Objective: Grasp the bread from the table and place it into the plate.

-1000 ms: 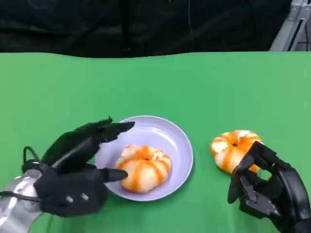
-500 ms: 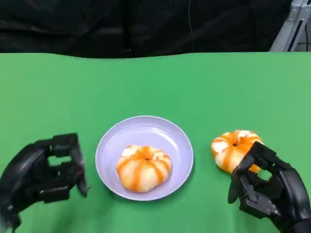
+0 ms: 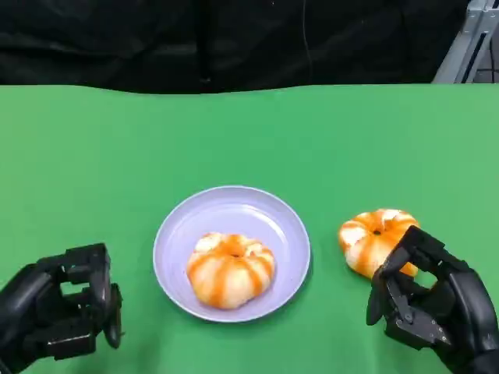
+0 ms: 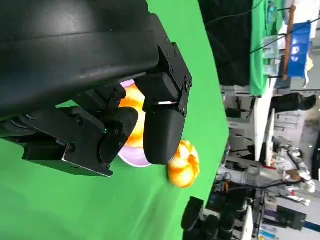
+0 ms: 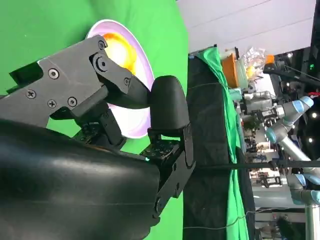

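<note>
One bread (image 3: 231, 269) sat in the plate (image 3: 269, 220); the other bread (image 3: 373, 238) lay right of it on the green worktop (image 3: 249, 132), clear of the right robot hand (image 3: 425, 308), whose fingers were curled and empty, like the left robot hand (image 3: 61, 312).

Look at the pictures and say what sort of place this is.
Probably a robotics lab: a green-covered table before a black backdrop, another robot arm in the background, and benches cluttered with equipment.
</note>
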